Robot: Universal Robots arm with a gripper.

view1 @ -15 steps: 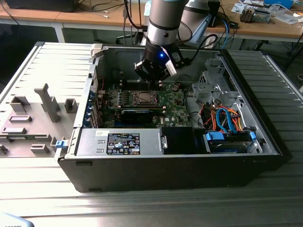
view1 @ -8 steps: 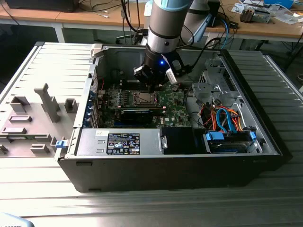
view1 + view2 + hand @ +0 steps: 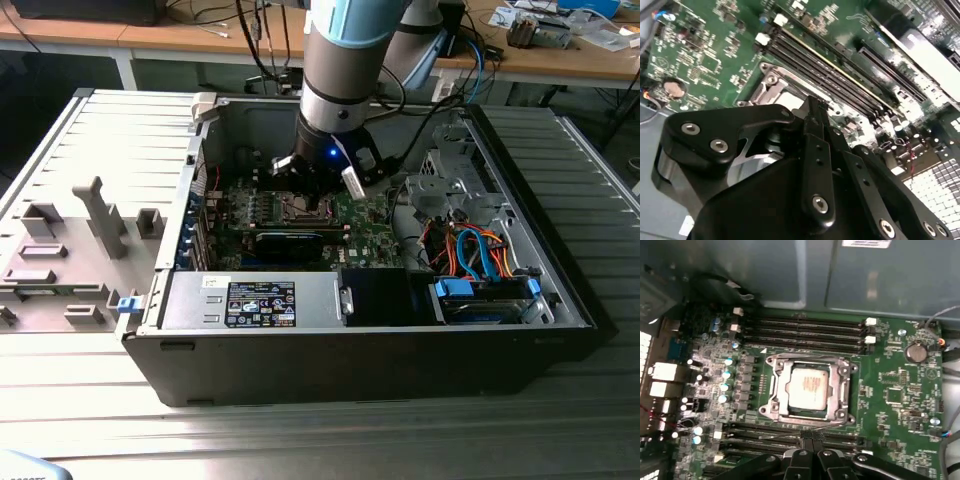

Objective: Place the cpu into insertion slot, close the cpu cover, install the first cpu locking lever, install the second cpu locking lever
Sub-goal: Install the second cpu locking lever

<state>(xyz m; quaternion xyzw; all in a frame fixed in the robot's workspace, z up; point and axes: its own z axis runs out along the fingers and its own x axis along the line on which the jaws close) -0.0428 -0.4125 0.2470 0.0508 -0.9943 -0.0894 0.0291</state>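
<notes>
In the first wrist view the cpu [image 3: 807,385] lies flat in the insertion slot [image 3: 847,369], its pale metal top facing up. The cpu cover [image 3: 776,390] is folded down around it as a silvery frame. A thin wire locking lever [image 3: 782,434] runs along the slot's side nearest my gripper [image 3: 810,437]. The black fingertips [image 3: 804,436] are pressed together right at that lever; I cannot tell whether they touch it. In the second wrist view the shut gripper [image 3: 812,107] hangs just over the slot's edge [image 3: 771,82]. In the exterior view the gripper [image 3: 318,198] is down inside the open computer case, over the slot [image 3: 298,208].
Long memory slots [image 3: 805,325] flank the socket on two sides. A coin battery [image 3: 916,352] sits on the green board. A black graphics card [image 3: 290,243], a power supply box [image 3: 250,300] and coloured cables [image 3: 475,250] crowd the case. A grey fixture tray [image 3: 70,250] lies at the exterior view's left.
</notes>
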